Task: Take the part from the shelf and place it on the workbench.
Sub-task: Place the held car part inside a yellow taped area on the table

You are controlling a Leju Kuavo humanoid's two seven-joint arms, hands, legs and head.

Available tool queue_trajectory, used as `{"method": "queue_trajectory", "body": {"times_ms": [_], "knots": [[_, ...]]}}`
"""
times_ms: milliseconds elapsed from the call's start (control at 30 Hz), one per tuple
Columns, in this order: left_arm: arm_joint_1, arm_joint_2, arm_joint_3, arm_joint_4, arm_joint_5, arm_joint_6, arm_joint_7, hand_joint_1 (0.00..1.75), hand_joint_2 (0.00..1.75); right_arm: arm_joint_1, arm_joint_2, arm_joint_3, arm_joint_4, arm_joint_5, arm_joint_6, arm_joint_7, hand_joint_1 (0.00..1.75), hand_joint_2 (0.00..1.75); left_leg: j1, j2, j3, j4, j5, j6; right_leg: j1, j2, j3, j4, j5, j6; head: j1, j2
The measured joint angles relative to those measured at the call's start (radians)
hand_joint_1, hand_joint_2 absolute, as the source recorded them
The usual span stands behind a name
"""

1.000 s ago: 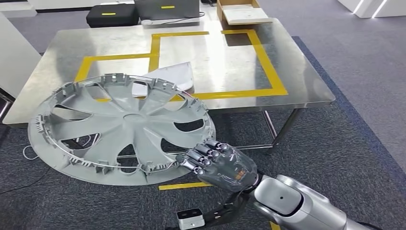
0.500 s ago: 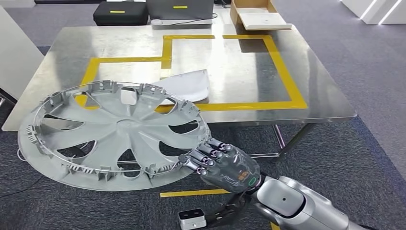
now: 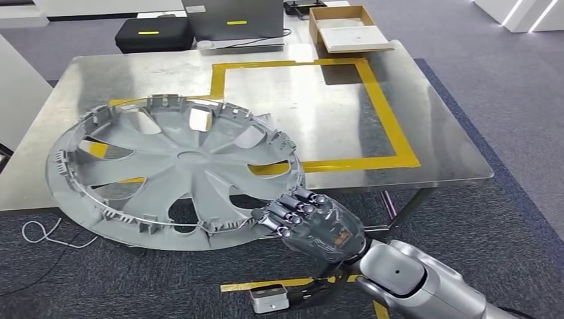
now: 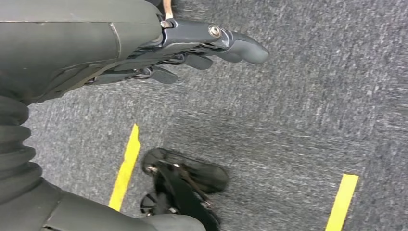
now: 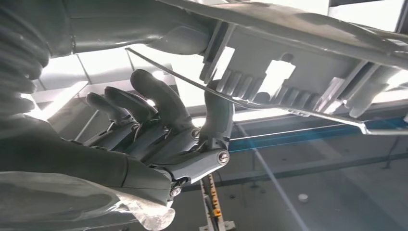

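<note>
Right hand is clamped on the near rim of the wheel cover; from the wrist cam my thumb presses up against the ribbed rim w/ the dark fingers curled on the other side, thin wire ring of the cover running just past them. Biggest thing first: the steel desk, shiny, w/ yellow tape lines forming a box outline on top. Next, the wheel cover itself: grey, round, spoked w/ cut-outs, clips standing up around its edge, inner side facing up. It's held in the air, tilted, far half over the desk's front-left area, near half hanging past the desk edge over the dark carpet. Can't tell if the far rim touches the desk surface. Behind the desk: a grey case, a black case w/ a yellow strip, and a cardboard box w/ a white sheet inside at the far right corner. On the floor near my arm, a strip of yellow tape, and a white cable lies loose at left. Left hand hangs over the carpet, fingers straight and loose, holding nothing.
</note>
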Motion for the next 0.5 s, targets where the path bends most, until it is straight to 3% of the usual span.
{"method": "queue_trajectory", "body": {"times_ms": [33,100,167,267,333,433,467,500], "knots": [[0.001,0.001,0.000,0.000,-0.003,-0.002,0.000,0.00,1.75,-0.001,0.000,-0.004,0.000,0.001,0.000,0.001,1.75,1.75,0.001,0.000,-0.003,-0.031,0.020,-0.001,-0.001,0.001,0.014,0.000,-0.010,0.002,0.000,0.000],[0.001,0.004,0.000,0.000,-0.010,-0.008,-0.002,0.00,1.75,-0.009,0.003,-0.009,0.006,0.006,-0.001,0.002,1.75,1.75,0.002,0.003,0.012,-0.145,0.122,0.000,-0.002,0.002,0.041,0.001,-0.033,0.011,0.000,0.000],[-0.001,0.005,-0.001,0.000,-0.017,-0.013,-0.003,0.00,1.75,-0.026,0.009,-0.014,0.017,0.011,-0.001,0.001,1.75,1.75,-0.002,0.006,0.024,-0.227,0.192,0.010,-0.001,0.004,0.053,0.001,-0.051,0.025,-0.001,0.000],[-0.005,0.005,-0.003,0.001,-0.026,-0.016,-0.004,0.00,1.75,-0.057,0.023,-0.023,0.035,0.013,-0.001,-0.001,1.75,1.75,-0.005,0.004,0.033,-0.247,0.200,0.030,-0.003,0.005,0.052,0.008,-0.052,0.045,0.000,0.000],[-0.007,0.006,-0.004,0.001,-0.034,-0.020,-0.006,0.00,1.75,-0.084,0.030,-0.030,0.053,0.012,0.001,0.000,1.75,1.75,-0.002,0.003,0.045,-0.253,0.197,0.041,-0.004,0.004,0.027,0.059,-0.065,0.054,0.004,0.000],[-0.016,0.009,-0.008,0.002,-0.050,-0.032,-0.012,0.00,1.75,-0.144,0.040,-0.044,0.107,0.018,0.015,0.005,1.75,1.75,-0.001,0.002,0.052,-0.254,0.190,0.052,-0.003,0.003,-0.087,0.236,-0.140,0.061,0.010,0.000],[-0.019,0.009,-0.010,0.002,-0.056,-0.037,-0.014,0.00,1.75,-0.167,0.043,-0.051,0.133,0.026,0.019,0.006,1.75,1.75,-0.002,0.002,0.054,-0.254,0.187,0.054,-0.003,0.003,-0.124,0.281,-0.154,0.062,0.010,0.000],[-0.021,0.009,-0.014,0.003,-0.062,-0.040,-0.016,0.00,1.75,-0.190,0.044,-0.058,0.162,0.034,0.022,0.007,1.75,1.75,-0.002,0.001,0.057,-0.254,0.183,0.054,-0.003,0.003,-0.147,0.293,-0.146,0.062,0.010,0.000]]}}
